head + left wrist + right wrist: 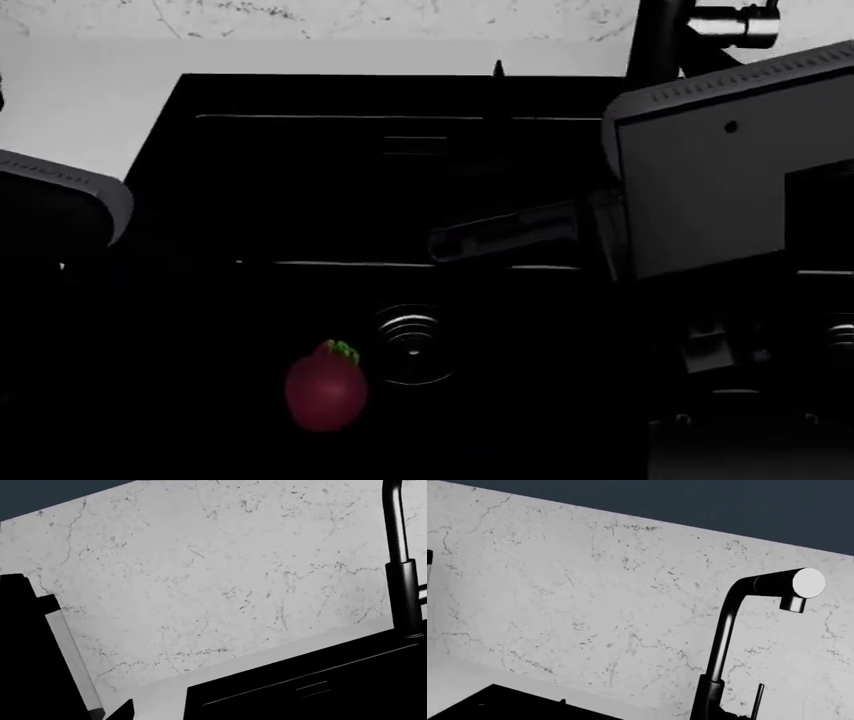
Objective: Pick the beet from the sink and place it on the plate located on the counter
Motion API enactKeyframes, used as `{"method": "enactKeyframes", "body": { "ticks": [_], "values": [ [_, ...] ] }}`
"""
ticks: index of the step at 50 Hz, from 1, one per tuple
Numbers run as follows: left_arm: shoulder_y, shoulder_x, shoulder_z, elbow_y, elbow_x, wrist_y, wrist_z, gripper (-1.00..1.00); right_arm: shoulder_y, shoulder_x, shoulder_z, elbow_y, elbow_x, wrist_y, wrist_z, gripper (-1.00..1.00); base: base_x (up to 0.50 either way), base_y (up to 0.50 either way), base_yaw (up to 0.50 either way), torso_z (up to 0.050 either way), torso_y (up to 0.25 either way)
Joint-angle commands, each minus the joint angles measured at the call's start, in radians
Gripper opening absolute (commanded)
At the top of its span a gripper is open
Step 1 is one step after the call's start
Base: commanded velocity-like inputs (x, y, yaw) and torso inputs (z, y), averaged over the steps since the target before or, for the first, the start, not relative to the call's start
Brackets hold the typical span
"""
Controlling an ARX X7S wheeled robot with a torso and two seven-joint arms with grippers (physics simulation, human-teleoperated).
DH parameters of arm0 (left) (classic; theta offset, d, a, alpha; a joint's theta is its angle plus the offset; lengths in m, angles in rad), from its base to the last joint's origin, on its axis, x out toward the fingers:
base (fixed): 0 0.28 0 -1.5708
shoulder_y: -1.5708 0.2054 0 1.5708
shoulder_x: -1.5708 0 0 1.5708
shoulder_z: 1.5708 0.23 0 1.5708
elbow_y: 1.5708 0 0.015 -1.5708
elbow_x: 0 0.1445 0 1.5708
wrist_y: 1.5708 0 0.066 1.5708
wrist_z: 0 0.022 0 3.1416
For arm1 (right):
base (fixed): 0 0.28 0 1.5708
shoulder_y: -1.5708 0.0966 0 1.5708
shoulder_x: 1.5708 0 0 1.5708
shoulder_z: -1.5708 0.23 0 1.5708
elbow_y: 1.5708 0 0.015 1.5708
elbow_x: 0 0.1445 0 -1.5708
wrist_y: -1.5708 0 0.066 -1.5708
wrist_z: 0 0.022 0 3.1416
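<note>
Beet: we log it as lying on the floor of the sink, just beside a round metal drain, leaf tuft pointing away from us, nothing touching it.

Status of task: we judge it barely begun. The beet is not yet lifted, and the plate shows in none of our three views, so both the pick and the placing are left to do.

Right arm: a large grey housing over the right side of the basin, well apart from the beet. Its pincer we cannot make out; whether spread or pressed together, we cannot tell.

Left arm: only a rounded grey edge shows at the basin's left. Its pincer is outside every view.

Wrist views: both look at the marbled backsplash and the black faucet, not at the beet. We see neither pincer holding anything.
</note>
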Motion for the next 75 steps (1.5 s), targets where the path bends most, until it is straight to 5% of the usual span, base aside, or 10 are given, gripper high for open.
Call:
{"method": "enactKeyframes", "body": {
  "ticks": [1,17,25,33,75],
  "values": [
    [-0.02,-0.006,0.006,-0.01,0.006,-0.001,0.0,1.0,0.027,0.013,-0.017,-0.006,-0.009,0.027,0.0,1.0,0.0,0.0,0.0,0.0,-0.207],
    [-0.048,-0.013,0.021,0.002,-0.005,-0.052,0.005,1.0,0.046,0.027,-0.017,-0.02,-0.004,0.055,0.004,1.0,0.0,0.0,0.0,0.0,-0.169],
    [-0.126,-0.017,0.045,-0.16,-0.041,-0.154,0.049,1.0,0.058,0.043,-0.002,-0.04,-0.006,0.083,0.004,1.0,0.0,0.0,0.0,0.0,0.0],
    [-0.19,0.011,-0.056,-0.33,-0.15,-0.158,0.169,1.0,0.059,0.052,0.015,-0.047,-0.004,0.089,0.001,1.0,0.0,0.0,0.0,0.0,0.0],
    [-0.335,0.061,-0.056,-1.214,-0.365,0.147,0.123,1.0,0.058,0.06,0.014,-0.051,0.012,0.09,0.012,1.0,0.0,0.0,0.0,0.0,0.0]
  ]
}}
